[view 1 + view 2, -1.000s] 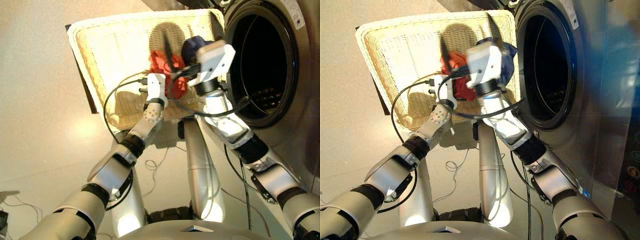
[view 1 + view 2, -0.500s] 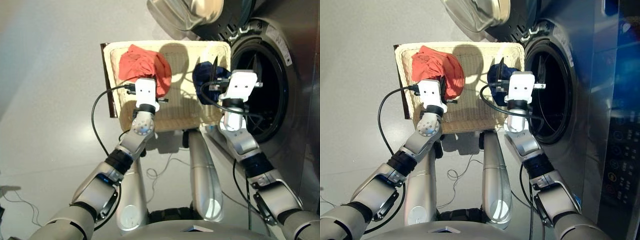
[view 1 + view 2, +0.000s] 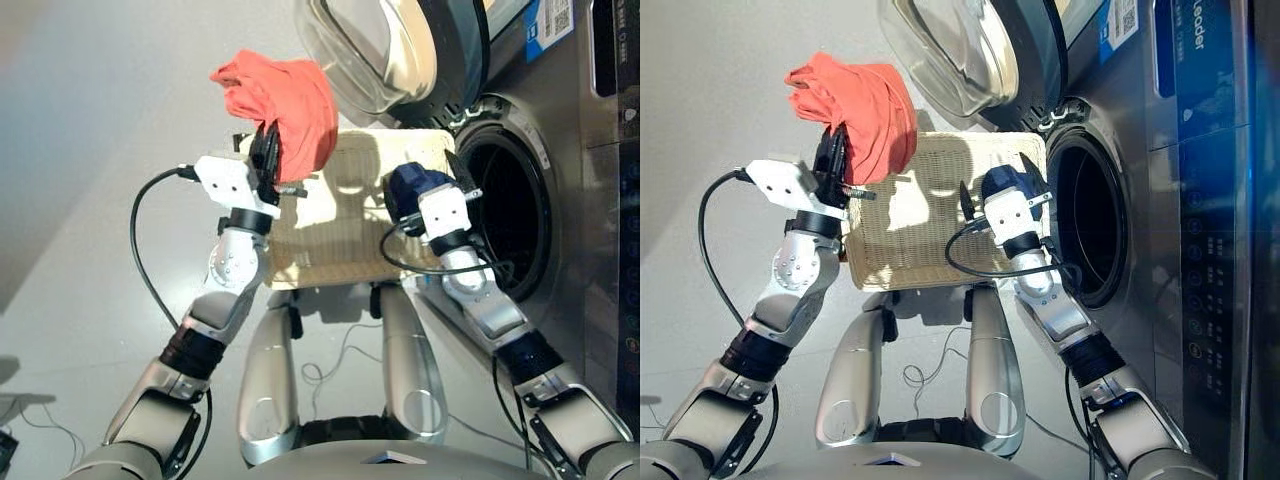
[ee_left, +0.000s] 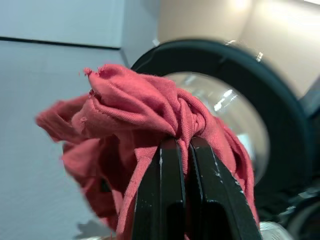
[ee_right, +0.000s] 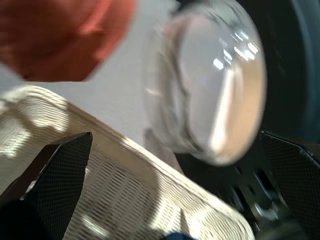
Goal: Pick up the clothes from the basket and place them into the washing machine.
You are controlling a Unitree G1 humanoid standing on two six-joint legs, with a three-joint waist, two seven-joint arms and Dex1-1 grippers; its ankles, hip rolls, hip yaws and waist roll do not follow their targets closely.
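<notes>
My left gripper [image 4: 177,147] is shut on an orange-red piece of the clothes [image 3: 285,92] and holds it up in the air, above the basket's far left corner. The cream wicker basket [image 3: 335,255] lies in front of me beside the washing machine [image 3: 575,150], whose porthole [image 3: 512,240] stands open. A dark blue bundle [image 3: 408,184] sits at the basket's right end, close to the porthole. My right gripper [image 5: 175,136] is right at that bundle with its fingers [image 5: 62,170] spread wide apart and nothing gripped between them.
The round glass door [image 3: 385,50] is swung open above the basket's far side, close to the raised cloth. A black cable [image 3: 145,240] loops off my left wrist. Pale floor [image 3: 90,180] lies to the left.
My left gripper has lifted the orange-red cloth out of the basket and high into the air. The head camera has tilted, so the whole scene has shifted. The right gripper stays by the dark blue bundle.
</notes>
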